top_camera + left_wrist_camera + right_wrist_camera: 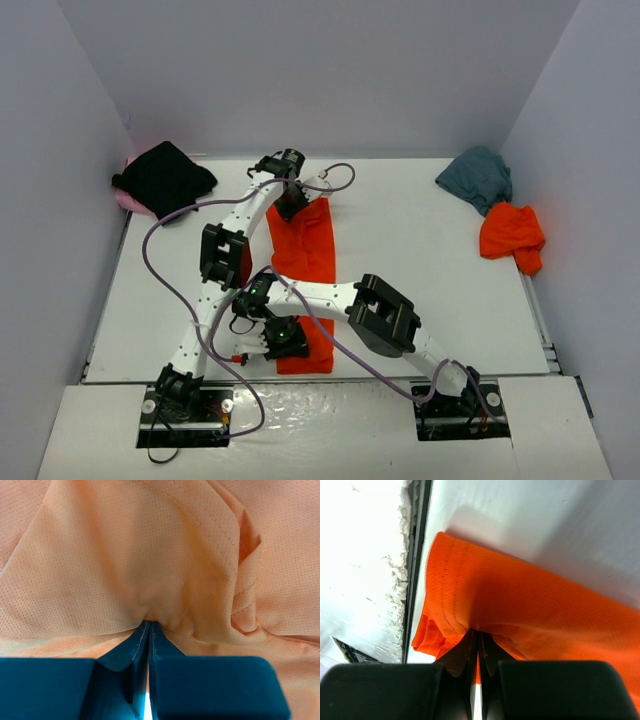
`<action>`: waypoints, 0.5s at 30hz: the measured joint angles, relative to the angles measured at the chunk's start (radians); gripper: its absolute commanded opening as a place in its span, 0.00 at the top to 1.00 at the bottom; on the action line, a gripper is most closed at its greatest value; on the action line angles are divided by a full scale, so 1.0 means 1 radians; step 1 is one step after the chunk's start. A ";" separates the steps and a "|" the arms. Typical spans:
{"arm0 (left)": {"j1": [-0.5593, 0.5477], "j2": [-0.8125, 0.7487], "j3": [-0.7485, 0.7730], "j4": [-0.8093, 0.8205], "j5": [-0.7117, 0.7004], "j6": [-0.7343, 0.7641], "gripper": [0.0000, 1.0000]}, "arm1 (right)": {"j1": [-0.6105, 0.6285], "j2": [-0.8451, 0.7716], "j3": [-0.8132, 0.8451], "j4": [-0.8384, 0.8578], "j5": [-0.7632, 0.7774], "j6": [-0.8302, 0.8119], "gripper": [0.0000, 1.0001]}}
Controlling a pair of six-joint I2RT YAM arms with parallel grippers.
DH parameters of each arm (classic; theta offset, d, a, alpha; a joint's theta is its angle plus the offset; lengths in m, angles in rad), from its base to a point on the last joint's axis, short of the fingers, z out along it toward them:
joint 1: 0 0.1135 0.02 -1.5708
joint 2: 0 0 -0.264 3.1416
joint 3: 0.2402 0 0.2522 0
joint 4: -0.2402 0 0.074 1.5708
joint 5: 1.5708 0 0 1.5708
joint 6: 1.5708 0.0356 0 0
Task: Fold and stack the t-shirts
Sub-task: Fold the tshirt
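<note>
White table [430,280], grey walls [300,70]. Orange-red t-shirt [305,250] lies as a long strip at centre; my left gripper [150,624] pinches its 12 o'clock end, my right gripper [478,632] its 6 o'clock end.

No text, label, brand, number or sign can be read in any of the 3 views.
</note>
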 measured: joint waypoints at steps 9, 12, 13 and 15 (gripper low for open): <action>-0.001 -0.028 -0.046 0.078 0.006 -0.054 0.73 | -0.004 -0.001 -0.001 0.004 0.022 0.011 1.00; 0.004 -0.081 -0.097 0.100 -0.008 -0.079 0.59 | -0.010 -0.028 -0.034 0.047 0.059 0.029 0.96; 0.006 -0.101 -0.108 0.103 -0.015 -0.087 0.59 | -0.013 -0.039 -0.047 0.067 0.076 0.033 0.96; 0.019 -0.147 -0.109 0.111 -0.029 -0.096 0.59 | -0.030 -0.057 -0.065 0.104 0.107 0.042 0.94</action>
